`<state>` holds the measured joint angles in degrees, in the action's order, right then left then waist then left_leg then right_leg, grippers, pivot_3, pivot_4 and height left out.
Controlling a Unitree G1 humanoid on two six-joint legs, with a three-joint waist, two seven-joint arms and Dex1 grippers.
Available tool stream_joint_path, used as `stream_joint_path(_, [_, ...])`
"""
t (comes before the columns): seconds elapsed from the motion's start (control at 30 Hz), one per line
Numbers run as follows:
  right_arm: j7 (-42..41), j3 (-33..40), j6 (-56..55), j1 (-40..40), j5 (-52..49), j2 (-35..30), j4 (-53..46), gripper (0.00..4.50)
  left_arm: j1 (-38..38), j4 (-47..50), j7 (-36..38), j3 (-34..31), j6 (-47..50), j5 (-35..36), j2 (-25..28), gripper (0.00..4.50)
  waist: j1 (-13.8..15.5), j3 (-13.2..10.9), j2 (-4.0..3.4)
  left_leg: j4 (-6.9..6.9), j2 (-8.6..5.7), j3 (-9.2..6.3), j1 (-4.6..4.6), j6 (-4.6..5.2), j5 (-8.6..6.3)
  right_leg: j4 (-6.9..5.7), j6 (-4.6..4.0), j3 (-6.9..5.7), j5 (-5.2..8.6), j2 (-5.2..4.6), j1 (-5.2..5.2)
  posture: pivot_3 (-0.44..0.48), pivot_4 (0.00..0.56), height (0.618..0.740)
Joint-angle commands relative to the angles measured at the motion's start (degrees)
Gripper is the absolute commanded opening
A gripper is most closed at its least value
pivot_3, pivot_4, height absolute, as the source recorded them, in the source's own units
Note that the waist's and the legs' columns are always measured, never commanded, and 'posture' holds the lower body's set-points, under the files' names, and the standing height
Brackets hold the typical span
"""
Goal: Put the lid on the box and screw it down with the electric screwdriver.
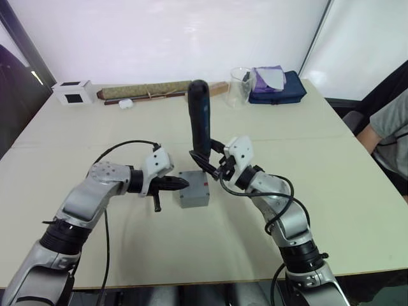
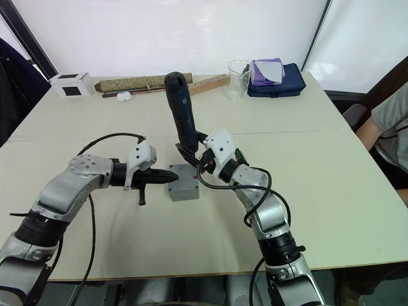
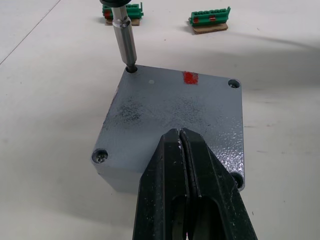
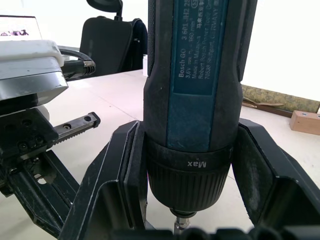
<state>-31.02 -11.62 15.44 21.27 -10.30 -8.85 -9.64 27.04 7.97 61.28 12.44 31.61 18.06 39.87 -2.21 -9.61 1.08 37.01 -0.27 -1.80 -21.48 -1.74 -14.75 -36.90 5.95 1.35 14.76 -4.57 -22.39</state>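
Both arms bend inward over the middle of the table [image 1: 357, 210]. The right gripper [image 1: 213, 167] pinches the screwdriver [image 1: 200, 121] upright (black and blue, cylindrical), its metal bit in a corner hole of the lid [image 3: 175, 117]. The flat speckled grey lid sits on the box [image 1: 193, 190]. The left gripper [image 3: 186, 165], fingers pressed together, rests on the lid.

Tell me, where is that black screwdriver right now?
The electric screwdriver stands nearly upright at the table's middle, clamped in the right gripper. Its bit sits in a corner screw hole of the lid, which the shut left gripper presses down.
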Motion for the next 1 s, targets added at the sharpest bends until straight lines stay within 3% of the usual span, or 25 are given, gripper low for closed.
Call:
stream_joint_path(0.03, [-0.17,-2.05,4.0,-2.99,1.22,-1.38,3.21,2.14,-0.86,0.64,0.22,0.58,0.03,-0.94,0.56,0.0,0.0,0.02,0.01,-0.02,0.01,0.0,0.04,0.01,-0.01,0.0,0.0,0.0,0.02,0.0,0.03,0.0,0.15,0.74])
stream_joint_path(1.0, [1.89,-1.0,4.43,-4.22,0.06,-1.03,6.32,2.14,-1.4,0.25,0.9,0.94,-0.67,-1.74,0.71,0.0,0.09,0.13,0.0,-0.25,0.13,-0.15,0.04,0.01,-0.01,0.63,-0.06,0.01,0.07,-0.01,0.16,0.0,0.15,0.74])
